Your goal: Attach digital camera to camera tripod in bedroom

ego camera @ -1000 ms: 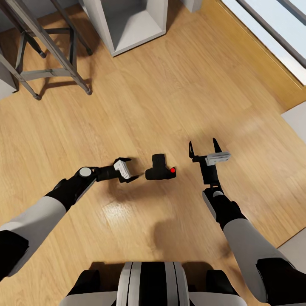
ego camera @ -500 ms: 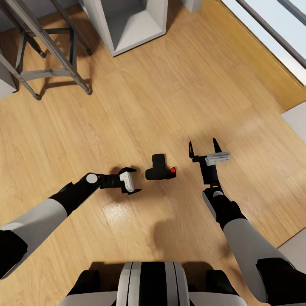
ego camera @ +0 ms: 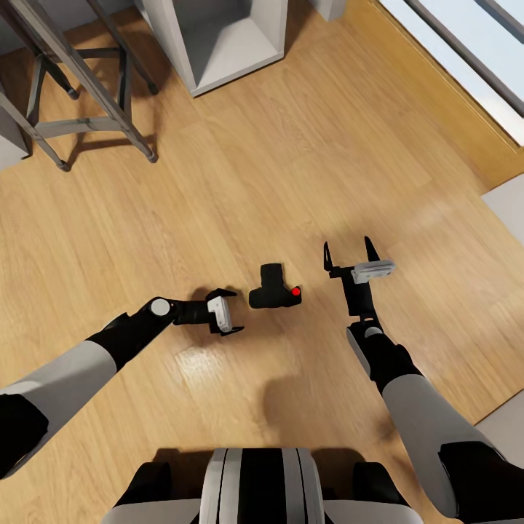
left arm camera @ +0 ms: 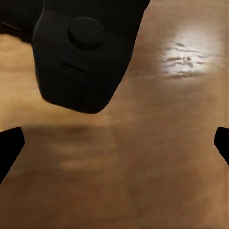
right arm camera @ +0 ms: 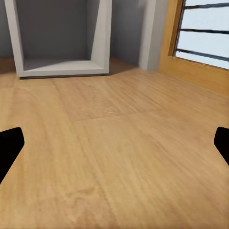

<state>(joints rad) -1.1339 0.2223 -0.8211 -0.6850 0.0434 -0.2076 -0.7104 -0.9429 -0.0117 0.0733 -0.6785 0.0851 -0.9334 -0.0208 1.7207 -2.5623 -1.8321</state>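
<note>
The small black blocky digital camera [ego camera: 274,292], matte with a round red button, lies on the glossy light wood plank floor [ego camera: 291,160] between the open left end effector [ego camera: 233,311] and the open right end effector [ego camera: 348,251].

Left arm reaching in from the near left, bent at the elbow, forearm low and angled rightward. Left gripper [ego camera: 231,312] with jaws spread wide, fingertips pointing right. Right arm stretched forward from the near right, wrist straight. Right gripper [ego camera: 348,255] raised, jaws parted wide, black fingertips [ego camera: 327,257] pointing far.
</note>
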